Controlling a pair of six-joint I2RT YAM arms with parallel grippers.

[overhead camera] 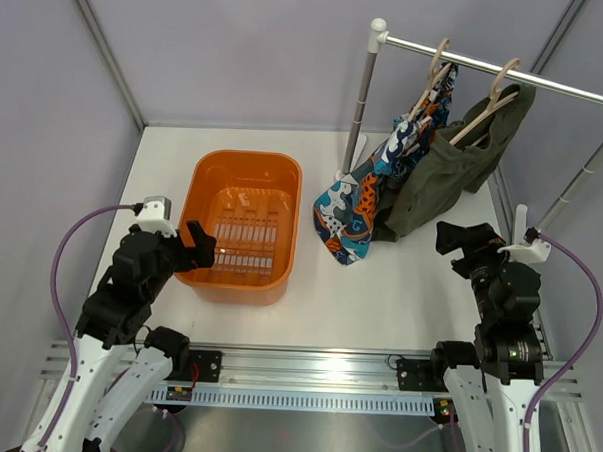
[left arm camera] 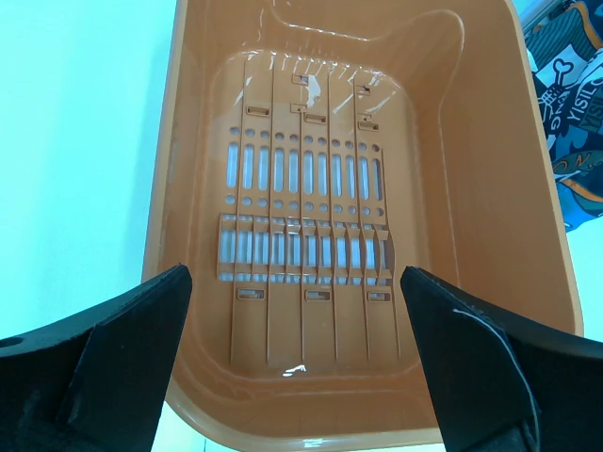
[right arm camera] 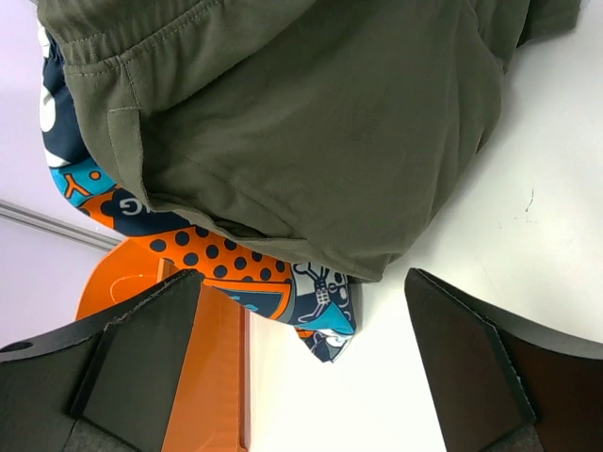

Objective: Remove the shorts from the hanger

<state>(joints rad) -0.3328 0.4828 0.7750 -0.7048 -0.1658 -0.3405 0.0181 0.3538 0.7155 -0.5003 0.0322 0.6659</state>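
Although both arms stand at the counter (overhead camera: 398,300), neither holds anything.

Left gripper (overhead camera: 196,244): jaws spread wide with nothing between them, poised over the near-left rim of the orange basket (overhead camera: 246,160). The wrist view looks down on the basket's slotted floor.

Right gripper (overhead camera: 467,237): jaws likewise wide apart and unloaded, pointed at the garments from the near right, clear of the fabric.

Olive-green shorts (overhead camera: 452,171): hung on a wooden hanger (overhead camera: 492,99) on the metal rail (overhead camera: 528,76) at the far right, lower edge reaching down to the counter.

Printed shorts (overhead camera: 366,204) (blue, orange, white and black): on a second hanger (overhead camera: 433,77) just left of the olive pair and touching it. The lower edge is also down at the counter, near the basket's right side.
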